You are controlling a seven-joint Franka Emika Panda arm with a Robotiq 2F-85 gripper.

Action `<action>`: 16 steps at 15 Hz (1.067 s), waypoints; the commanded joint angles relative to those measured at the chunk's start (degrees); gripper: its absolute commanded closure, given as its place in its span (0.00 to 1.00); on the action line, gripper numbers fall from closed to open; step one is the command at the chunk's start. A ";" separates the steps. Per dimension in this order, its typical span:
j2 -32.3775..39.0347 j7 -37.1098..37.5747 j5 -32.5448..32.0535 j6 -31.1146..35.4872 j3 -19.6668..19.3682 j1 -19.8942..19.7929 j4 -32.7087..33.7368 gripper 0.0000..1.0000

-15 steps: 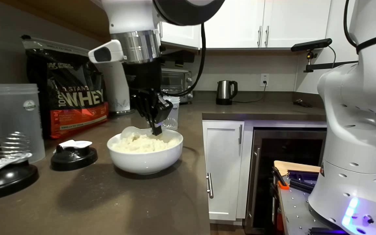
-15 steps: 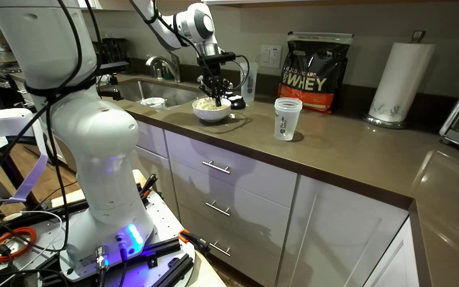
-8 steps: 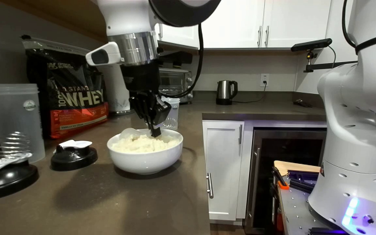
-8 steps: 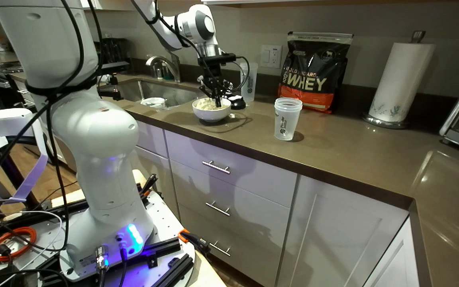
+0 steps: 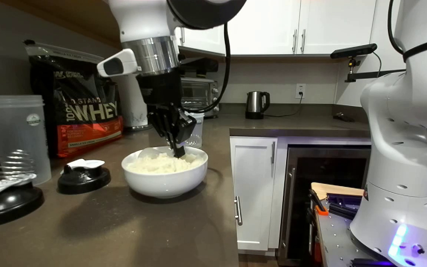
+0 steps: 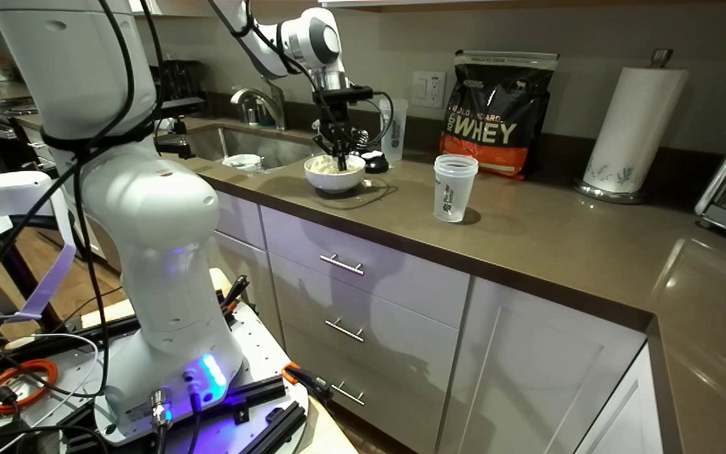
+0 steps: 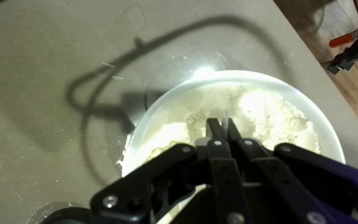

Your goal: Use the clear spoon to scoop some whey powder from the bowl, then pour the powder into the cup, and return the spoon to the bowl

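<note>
In an exterior view my arm (image 5: pixel 156 53) reaches down from the top edge, left of centre, with the gripper (image 5: pixel 178 152) slightly tilted and clamped on the clear spoon (image 7: pixel 225 120) inside the bowl (image 5: pixel 165 184). The scoop end is hard to distinguish from the whey powder (image 5: pixel 156 164); the gripper partly hides the cup (image 5: pixel 198 129).

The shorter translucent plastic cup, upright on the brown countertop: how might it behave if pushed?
The cup would probably tip easily: taller than wide, narrowing toward its base. Its translucent plastic walls suggest little weight. Once toppled, its round body might roll on the flat countertop.
</note>
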 commanded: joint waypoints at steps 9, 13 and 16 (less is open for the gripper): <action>1.62 -4.07 5.90 -4.98 0.04 -0.87 2.89 0.99; 1.59 -3.61 5.37 -5.03 -0.05 -1.10 2.91 0.99; 1.51 -3.33 5.10 -5.20 -0.22 -1.39 2.88 0.99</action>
